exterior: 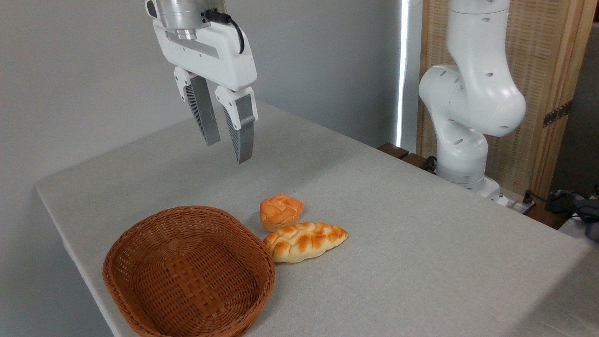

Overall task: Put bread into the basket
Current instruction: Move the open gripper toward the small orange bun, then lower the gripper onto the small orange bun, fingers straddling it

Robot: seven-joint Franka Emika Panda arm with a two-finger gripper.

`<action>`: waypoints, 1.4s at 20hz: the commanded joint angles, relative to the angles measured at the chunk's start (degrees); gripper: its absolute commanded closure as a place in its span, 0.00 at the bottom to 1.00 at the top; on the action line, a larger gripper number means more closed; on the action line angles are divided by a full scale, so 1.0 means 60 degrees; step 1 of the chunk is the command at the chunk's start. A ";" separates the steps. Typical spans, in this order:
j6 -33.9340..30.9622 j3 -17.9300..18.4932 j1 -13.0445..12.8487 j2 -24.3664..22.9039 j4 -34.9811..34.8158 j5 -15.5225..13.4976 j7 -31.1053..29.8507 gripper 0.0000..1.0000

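The tool [224, 142] hangs in the air over the far left part of the counter [398, 224], its two grey ribbed fingers [241, 133] spread apart with a clear gap between them. It is released: nothing sits between the fingers and they touch nothing. They point down and a little to the right, well above everything on the counter.

The counter is covered with a plain light grey cloth. The bread [281, 211], a small round orange-brown bun with a swirled top, rests on it below and to the right of the tool, just beside the far right rim of the basket [140, 243]. The basket is an oval brown wicker bowl at the near left, with nothing lying in it. A paler braided loaf [304, 241] lies just in front of the bun, touching or nearly touching it, its blunt end against the basket's rim and its pointed end aimed right.

Behind the counter stands a bare grey wall; at the right are the white arm base [468, 107], a woven panel in a wooden frame [552, 61] and some dark cables [568, 201].

The basket's near edge is cut off by the bottom of the view, and the upper arm leaves the view at the top.
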 commanded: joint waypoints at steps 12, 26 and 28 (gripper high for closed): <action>-0.0119 0.0161 0.0128 -0.0143 -0.0099 -0.0074 -0.0012 0.00; 0.2590 -0.0747 -0.0222 -0.2678 -0.5282 -0.0205 0.2064 0.00; 0.2839 -0.0747 -0.0282 -0.2663 -0.5576 -0.0191 0.2462 0.00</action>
